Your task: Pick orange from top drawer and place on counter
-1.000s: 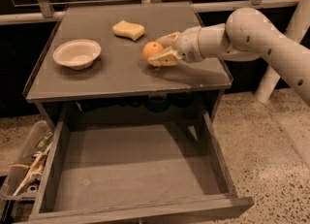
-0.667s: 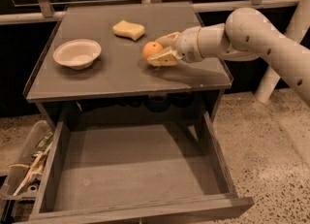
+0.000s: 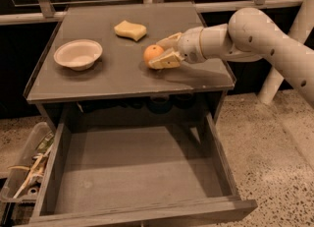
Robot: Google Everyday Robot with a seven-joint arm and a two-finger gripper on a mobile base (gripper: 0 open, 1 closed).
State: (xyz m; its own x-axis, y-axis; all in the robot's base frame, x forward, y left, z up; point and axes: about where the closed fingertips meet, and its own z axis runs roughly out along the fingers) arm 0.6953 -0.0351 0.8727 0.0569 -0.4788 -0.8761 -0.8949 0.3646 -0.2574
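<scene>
To my left the white bowl [image 3: 78, 54] and sponge [image 3: 130, 29] sit well apart. The orange [image 3: 152, 52] rests on the counter [image 3: 122, 79], by my opening gripper [image 3: 156, 55]. If I nudge it, I judge it could roll off the front edge into the open top drawer [image 3: 132, 172].

Lab, speckled floor [image 3: 274, 137]; pincer [image 3: 155, 55] releases orange [image 3: 152, 51] at counter [image 3: 117, 76].
</scene>
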